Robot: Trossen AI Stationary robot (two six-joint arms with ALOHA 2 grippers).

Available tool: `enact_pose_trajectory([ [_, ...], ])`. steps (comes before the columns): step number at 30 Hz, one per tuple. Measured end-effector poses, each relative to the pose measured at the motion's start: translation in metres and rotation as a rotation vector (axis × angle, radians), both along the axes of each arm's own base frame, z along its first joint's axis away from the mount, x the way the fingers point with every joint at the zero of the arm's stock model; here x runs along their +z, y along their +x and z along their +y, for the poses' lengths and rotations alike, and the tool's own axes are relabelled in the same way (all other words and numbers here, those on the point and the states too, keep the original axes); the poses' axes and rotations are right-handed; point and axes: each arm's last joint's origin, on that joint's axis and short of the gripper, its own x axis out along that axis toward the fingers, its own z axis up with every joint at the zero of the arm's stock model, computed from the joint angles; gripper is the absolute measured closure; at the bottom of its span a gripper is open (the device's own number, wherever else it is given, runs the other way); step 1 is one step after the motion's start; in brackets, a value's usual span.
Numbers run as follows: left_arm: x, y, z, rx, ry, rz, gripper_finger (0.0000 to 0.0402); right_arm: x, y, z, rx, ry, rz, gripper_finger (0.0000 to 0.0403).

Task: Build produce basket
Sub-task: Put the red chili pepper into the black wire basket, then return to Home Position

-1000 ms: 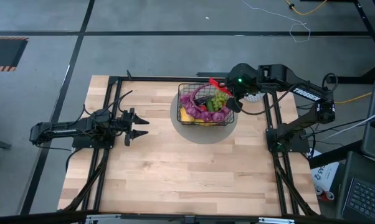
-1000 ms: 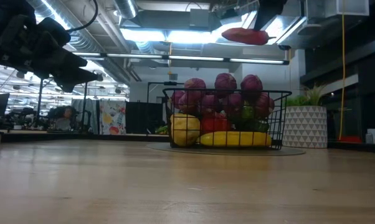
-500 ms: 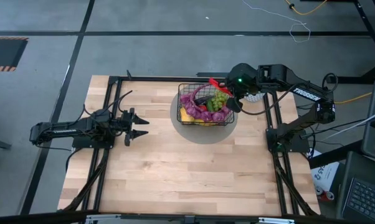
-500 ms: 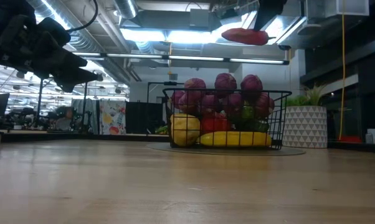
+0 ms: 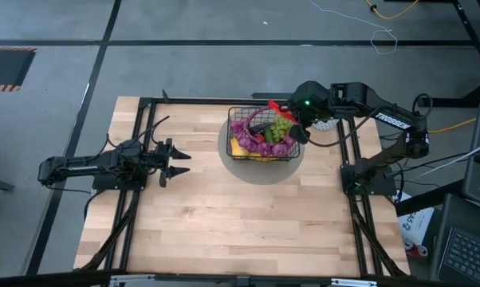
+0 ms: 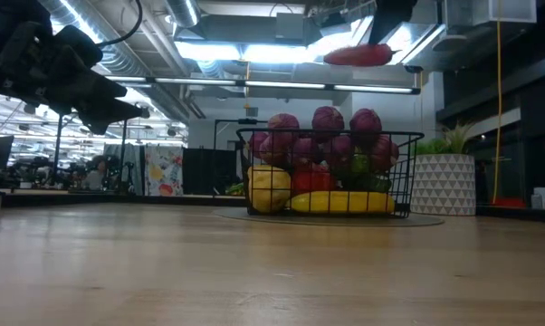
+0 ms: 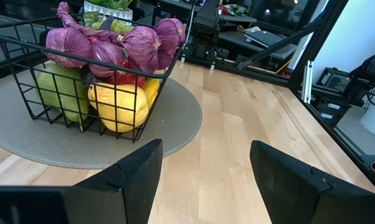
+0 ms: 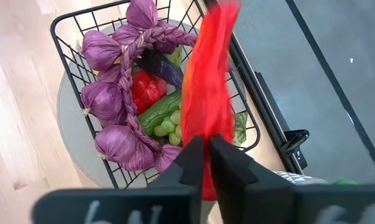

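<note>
While both arms stay above it, the wooden bench point(image 5: 224, 215) carries only a grey round mat point(image 5: 260, 163) near its far edge, and on this mat stands the black wire basket point(image 5: 262, 132). Seen from above, the basket is full of produce: a braid of purple bulbs point(image 8: 122, 109) runs along one side and curls over the top, a bunch of green grapes point(image 5: 281, 127) lies near the right rim, and between them there are a red piece point(image 8: 147, 90), a green cucumber point(image 8: 159, 115) and a dark eggplant point(image 8: 162, 67). In the low view a yellow banana point(image 6: 343, 202) lies along the bottom of the basket and a round yellow-green fruit point(image 6: 269, 187) sits at one end. To the right of the basket, at the bench edge, a plant in a white speckled pot point(image 6: 444, 181) is standing. The right end effector point(image 8: 204, 163) is above the far right corner of the basket, and its fingers are pressed together on a red chili point(image 8: 207, 93), which hangs in the air over the produce and does not touch it. The left end effector point(image 5: 179, 163) waits at the left side of the bench, well apart from the basket, with its fingers point(image 7: 137, 171) spread apart and nothing between them.
</note>
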Motion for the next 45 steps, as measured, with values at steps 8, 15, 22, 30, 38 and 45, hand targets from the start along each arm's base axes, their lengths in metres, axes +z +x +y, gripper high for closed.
enact_pose_trajectory([
  [8, 0.0, 0.0, 0.0, 0.0, 0.0, 0.0, 0.0164, -0.001, 0.007, -0.002, 0.015, -0.015, -0.024, 0.0309],
  [15, 0.0, 0.0, 0.0, 0.0, 0.0, 0.0, 0.0164, -0.012, 0.025, -0.006, 0.037, -0.022, 0.006, 0.0275],
  [22, 0.0, 0.0, 0.0, 0.0, 0.0, 0.0, 0.0164, -0.026, 0.035, -0.008, 0.081, -0.022, 0.101, 0.0273],
  [30, 0.0, 0.0, 0.0, 0.0, 0.0, 0.0, 0.0164, -0.032, 0.018, -0.004, 0.016, 0.054, 0.254, 0.0273],
  [38, 0.0, 0.0, 0.0, 0.0, 0.0, 0.0, 0.0164, -0.033, 0.013, -0.003, 0.014, 0.069, 0.31, 0.0273],
  [45, 0.0, 0.0, 0.0, 0.0, 0.0, 0.0, 0.0164, -0.029, 0.025, -0.006, 0.014, 0.035, 0.175, 0.0273],
])
